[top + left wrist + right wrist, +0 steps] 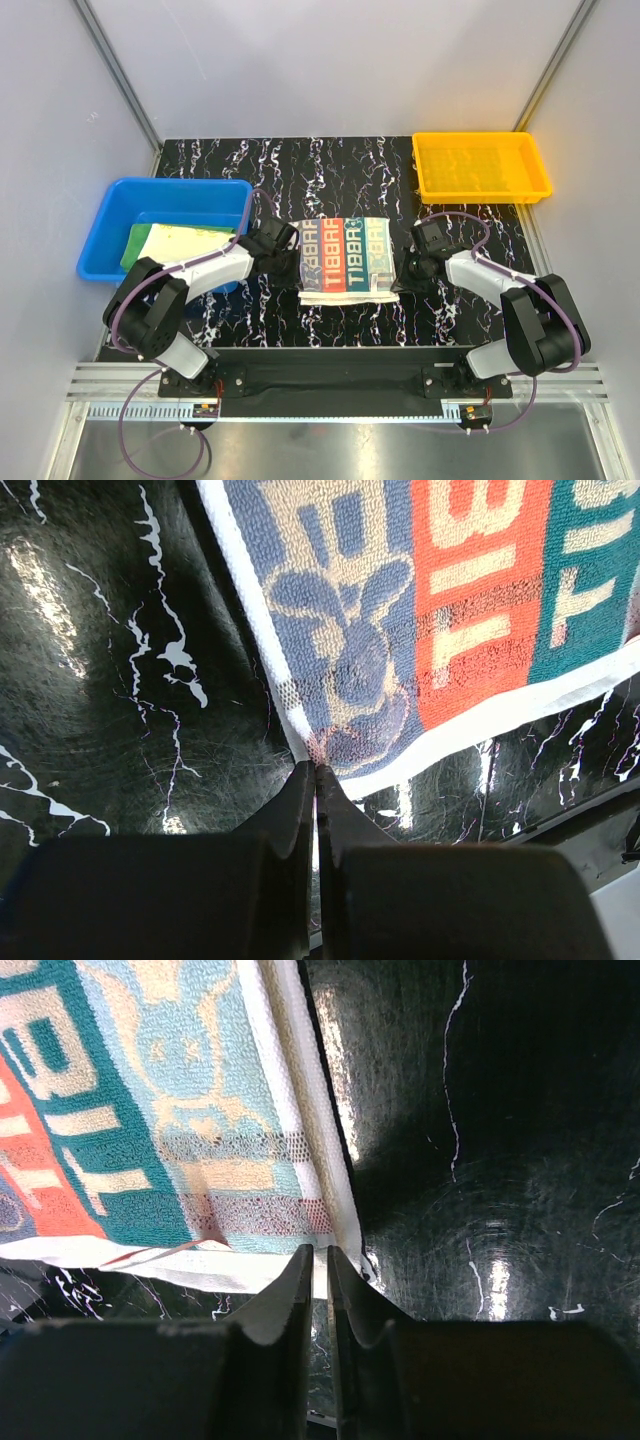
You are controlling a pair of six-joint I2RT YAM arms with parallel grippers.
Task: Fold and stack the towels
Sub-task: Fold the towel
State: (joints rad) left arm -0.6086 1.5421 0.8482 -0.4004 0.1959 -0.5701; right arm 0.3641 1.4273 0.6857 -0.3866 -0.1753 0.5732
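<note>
Folded RABBIT towel [346, 258] lies flat mid-table [250, 170]; green towel [135, 246] and yellow towel [188, 238] in blue bin [100, 226].

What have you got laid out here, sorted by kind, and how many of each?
Towels: 3 (printed towel, green towel, pale yellow towel)
Tubs: 2 (blue tub, yellow tub)
Robot arms: 2 (left arm, right arm)
Total: 7

Right hand [318, 1260] at a towel's [150, 1110] corner.
Fingers [270, 1310] slightly parted, 6 o'clock; printed towel 10 o'clock; black marbled desk [500, 1160] 3 o'clock.
</note>
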